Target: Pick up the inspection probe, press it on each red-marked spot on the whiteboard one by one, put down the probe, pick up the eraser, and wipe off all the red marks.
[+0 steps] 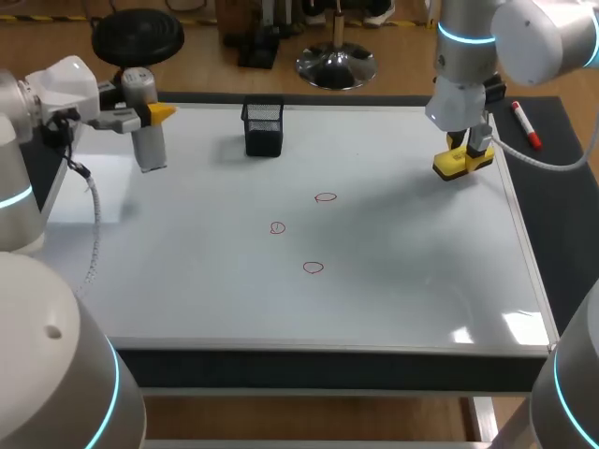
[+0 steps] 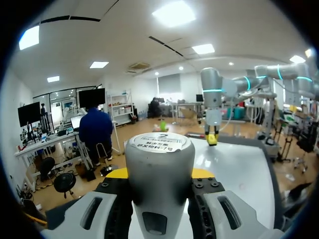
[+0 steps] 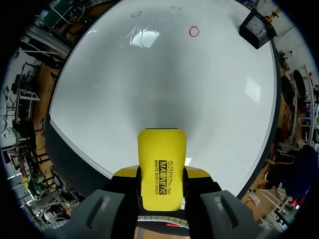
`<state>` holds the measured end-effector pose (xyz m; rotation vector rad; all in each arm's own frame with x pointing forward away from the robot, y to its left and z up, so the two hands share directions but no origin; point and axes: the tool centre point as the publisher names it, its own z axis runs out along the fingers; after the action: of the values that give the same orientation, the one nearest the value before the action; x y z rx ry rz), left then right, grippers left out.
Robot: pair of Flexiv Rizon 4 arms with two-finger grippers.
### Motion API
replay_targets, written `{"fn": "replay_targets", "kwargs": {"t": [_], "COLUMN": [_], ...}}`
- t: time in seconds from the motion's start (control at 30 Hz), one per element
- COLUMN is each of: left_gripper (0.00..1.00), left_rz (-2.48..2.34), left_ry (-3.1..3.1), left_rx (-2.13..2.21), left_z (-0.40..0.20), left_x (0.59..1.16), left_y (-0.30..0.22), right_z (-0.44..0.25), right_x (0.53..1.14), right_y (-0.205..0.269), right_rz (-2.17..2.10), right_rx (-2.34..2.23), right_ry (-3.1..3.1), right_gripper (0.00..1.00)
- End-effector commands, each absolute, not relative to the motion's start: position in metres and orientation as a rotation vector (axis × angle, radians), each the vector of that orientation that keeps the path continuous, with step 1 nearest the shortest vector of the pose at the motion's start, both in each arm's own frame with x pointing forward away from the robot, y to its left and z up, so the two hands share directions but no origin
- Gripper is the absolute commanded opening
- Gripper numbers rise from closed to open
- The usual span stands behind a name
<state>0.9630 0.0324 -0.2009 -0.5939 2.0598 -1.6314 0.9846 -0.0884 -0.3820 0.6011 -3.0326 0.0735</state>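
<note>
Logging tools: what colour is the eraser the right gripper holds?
Yellow block eraser, black lettering; clearest in right wrist view.

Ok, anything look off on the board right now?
Nothing spilled or damaged, but both tools are held at once: the left gripper has its jaws shut on the probe, the right gripper on the eraser, with the red marks unwiped.

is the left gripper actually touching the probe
Touching. In the left wrist view the left gripper has the probe clamped between its fingers, one each side.

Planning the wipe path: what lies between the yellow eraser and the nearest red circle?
Only bare whiteboard between yellow block eraser and red circle, in head view.
</note>
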Motion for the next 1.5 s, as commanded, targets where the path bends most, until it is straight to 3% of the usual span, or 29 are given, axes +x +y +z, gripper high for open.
{"fn": "replay_targets", "kwargs": {"t": [0.03, 0.67, 1.5], "left_gripper": [0.0, 0.0, 0.0], "left_rz": [-1.631, -1.717, -1.899], "left_ry": [2.033, 2.04, 2.145], "left_rx": [-0.592, -0.519, -0.319], "left_z": [-0.2, -0.204, -0.248], "left_x": [0.941, 0.881, 0.876], "left_y": [0.022, -0.058, -0.15], "right_z": [-0.38, -0.38, -0.38], "right_x": [0.984, 0.984, 0.984], "right_y": [-0.089, -0.089, -0.089], "right_rz": [0.078, 0.078, 0.078], "right_rx": [0.604, 0.604, 0.604], "right_ry": [-3.032, -3.032, -3.032], "right_gripper": [0.0, 0.0, 0.0]}}
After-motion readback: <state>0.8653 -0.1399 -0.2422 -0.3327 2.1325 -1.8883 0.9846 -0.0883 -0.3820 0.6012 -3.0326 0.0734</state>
